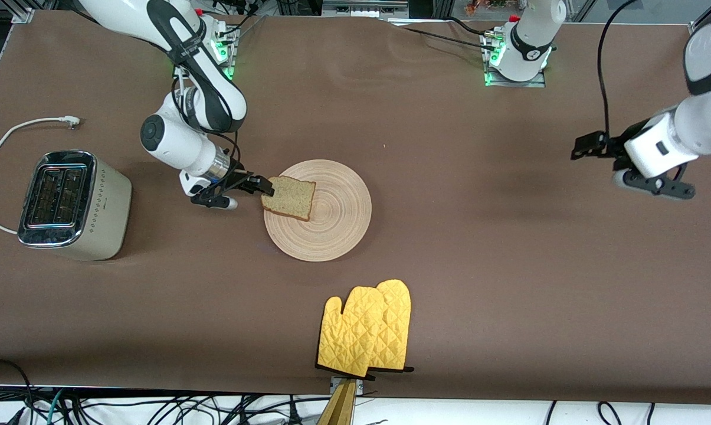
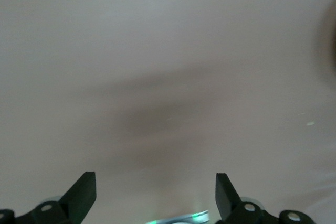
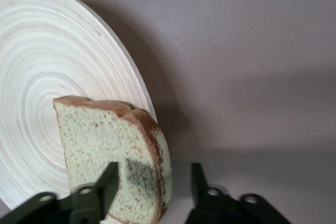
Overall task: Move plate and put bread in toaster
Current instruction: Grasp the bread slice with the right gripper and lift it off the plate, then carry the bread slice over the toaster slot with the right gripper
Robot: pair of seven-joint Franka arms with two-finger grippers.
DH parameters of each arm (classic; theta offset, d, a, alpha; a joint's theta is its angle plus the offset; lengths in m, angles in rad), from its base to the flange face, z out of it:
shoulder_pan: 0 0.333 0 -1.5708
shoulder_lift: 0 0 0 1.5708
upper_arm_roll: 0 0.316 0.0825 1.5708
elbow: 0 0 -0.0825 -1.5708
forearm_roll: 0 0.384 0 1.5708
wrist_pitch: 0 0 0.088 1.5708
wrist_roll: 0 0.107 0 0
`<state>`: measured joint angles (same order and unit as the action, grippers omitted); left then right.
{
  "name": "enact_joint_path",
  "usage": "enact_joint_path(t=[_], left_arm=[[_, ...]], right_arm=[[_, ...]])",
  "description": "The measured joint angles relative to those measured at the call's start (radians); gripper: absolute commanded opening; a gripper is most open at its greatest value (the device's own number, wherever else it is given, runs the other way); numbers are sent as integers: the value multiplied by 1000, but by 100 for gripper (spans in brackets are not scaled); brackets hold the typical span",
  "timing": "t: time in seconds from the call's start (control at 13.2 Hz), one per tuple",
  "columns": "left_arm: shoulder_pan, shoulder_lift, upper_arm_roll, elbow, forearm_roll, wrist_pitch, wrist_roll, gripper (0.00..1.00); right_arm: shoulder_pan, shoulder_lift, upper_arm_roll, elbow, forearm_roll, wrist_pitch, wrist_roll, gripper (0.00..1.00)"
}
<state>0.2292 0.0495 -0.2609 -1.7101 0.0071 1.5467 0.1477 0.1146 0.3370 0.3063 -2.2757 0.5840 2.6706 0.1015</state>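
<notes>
Brown table seen from above. At lower centre of the front view lie two yellow quilted oven mitts, overlapping each other, nearer to the front camera than the plate and apart from it. Nothing lies between the plate and the toaster except bare table and the right tool.

The plate, pale wood with ring grain, sits at centre of the frame. The bread rests on it at the edge toward the right arm's end of the table, its crust overhanging the rim. The toaster stands at middle left of the frame, its two slots facing up, their inside too dark to make out; a white cord loops from it, partly cut off by the frame edge.

The right tool reaches the bread's overhanging edge. In the right wrist view one finger lies over the slice's face and the other stands off its crust side with a gap, so the jaws are part-way closed around the bread without clamping it. The plate is cropped at that view's edge.

The left tool moves above bare table at middle right of the front view, jaws wide; its wrist view shows only fingertips, blurred table and part of a green-lit metal bracket.
</notes>
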Motion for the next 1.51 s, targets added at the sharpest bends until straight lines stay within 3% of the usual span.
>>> enact_joint_path(t=[0.08, 0.53, 0.68, 0.83, 1.06, 1.29, 1.51], left_arm=[[-5, -14, 0, 19, 50, -8, -5, 100], [-6, -17, 93, 55, 44, -41, -27, 100], [-8, -17, 93, 77, -11, -44, -105, 100], [-25, -17, 94, 103, -22, -67, -184, 100], [-132, -17, 133, 109, -22, -86, -295, 100], [-224, -15, 220, 109, -22, -97, -316, 100], [-239, -12, 246, 109, -22, -98, -316, 100]], right_arm=[[0, 3, 1, 0, 0, 0, 0, 1], [0, -16, 3, 12, 0, -5, 0, 0], [-1, -47, -5, 39, 0, -83, 0, 0], [-2, -88, -68, 107, -14, -275, -2, 0], [-12, -115, -198, 305, -222, -612, -7, 0], [-33, -113, -254, 493, -435, -851, -8, 0], [-35, -109, -303, 609, -694, -1007, -31, 0]])
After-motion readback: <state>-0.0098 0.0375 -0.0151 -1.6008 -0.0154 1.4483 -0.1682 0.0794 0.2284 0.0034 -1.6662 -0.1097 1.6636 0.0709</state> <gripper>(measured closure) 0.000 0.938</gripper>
